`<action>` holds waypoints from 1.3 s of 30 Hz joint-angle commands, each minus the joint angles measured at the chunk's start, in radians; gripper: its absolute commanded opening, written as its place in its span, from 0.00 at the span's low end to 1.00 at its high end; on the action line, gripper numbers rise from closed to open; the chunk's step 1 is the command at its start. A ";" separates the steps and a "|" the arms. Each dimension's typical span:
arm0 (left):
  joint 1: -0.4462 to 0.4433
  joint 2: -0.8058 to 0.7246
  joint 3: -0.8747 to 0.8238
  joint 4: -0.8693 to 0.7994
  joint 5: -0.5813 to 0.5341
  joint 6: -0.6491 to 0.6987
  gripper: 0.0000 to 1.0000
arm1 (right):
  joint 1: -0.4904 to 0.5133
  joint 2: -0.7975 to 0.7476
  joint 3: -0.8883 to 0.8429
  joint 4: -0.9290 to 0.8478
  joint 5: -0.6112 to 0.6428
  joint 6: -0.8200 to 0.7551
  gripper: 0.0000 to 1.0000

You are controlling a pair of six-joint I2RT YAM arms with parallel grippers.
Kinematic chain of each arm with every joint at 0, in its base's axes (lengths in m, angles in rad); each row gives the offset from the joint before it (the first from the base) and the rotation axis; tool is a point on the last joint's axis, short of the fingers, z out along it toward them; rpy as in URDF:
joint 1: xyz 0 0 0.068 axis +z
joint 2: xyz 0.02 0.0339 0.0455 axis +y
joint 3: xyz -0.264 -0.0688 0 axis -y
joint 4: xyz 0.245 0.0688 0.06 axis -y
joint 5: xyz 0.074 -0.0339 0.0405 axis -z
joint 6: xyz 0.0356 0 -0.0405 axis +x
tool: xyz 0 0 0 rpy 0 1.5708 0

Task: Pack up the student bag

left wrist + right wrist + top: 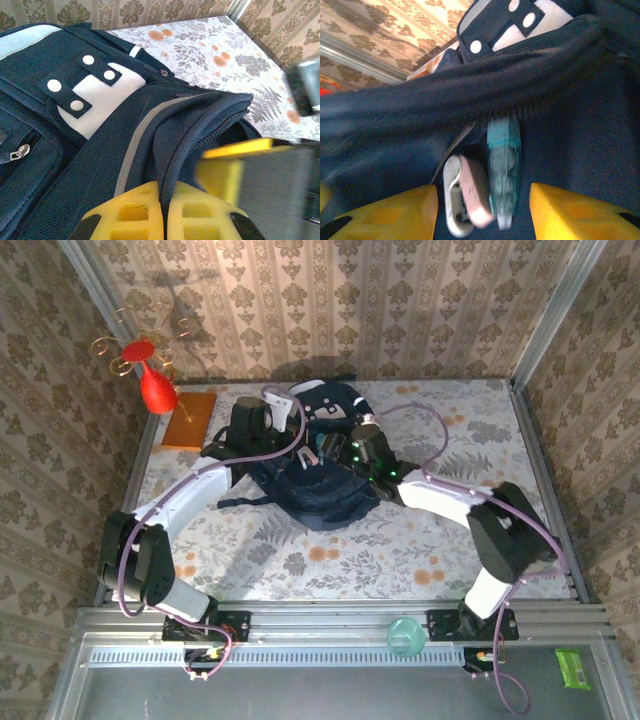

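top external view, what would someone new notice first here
The dark navy student bag sits in the middle of the flowered table, with both arms bent over it. At the far left corner, a bright red goblet-shaped ornament sits by an orange board. In the right wrist view, the open right gripper frames a teal see-through item and a pink-white item at the bag's zip opening.

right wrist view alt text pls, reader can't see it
The right gripper is open over the mouth of the navy student bag, and a teal translucent item and a pink and white item lie between its yellow fingers. Patterned wallpaper shows top left.
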 commanded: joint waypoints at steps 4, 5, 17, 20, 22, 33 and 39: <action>0.012 -0.011 0.014 0.064 0.002 -0.011 0.00 | -0.026 -0.286 -0.105 -0.301 0.023 -0.190 0.60; 0.013 -0.009 0.014 0.064 0.004 -0.011 0.00 | -0.033 -0.314 -0.114 -0.366 0.051 -0.221 0.63; 0.012 0.010 0.013 0.075 0.019 -0.012 0.00 | -0.394 -0.323 -0.238 -0.721 0.135 -0.476 0.96; 0.013 0.011 0.012 0.075 0.019 -0.011 0.00 | -0.405 -0.233 -0.209 -0.748 0.117 -0.496 0.99; 0.012 0.011 0.011 0.074 0.019 -0.010 0.00 | -0.406 -0.178 -0.191 -0.755 0.107 -0.502 1.00; 0.013 0.008 0.012 0.072 0.020 -0.005 0.00 | -0.424 0.008 -0.083 -0.824 0.064 -0.566 0.73; 0.012 0.006 0.006 0.067 0.022 -0.003 0.00 | -0.434 0.054 -0.059 -0.831 0.019 -0.588 0.55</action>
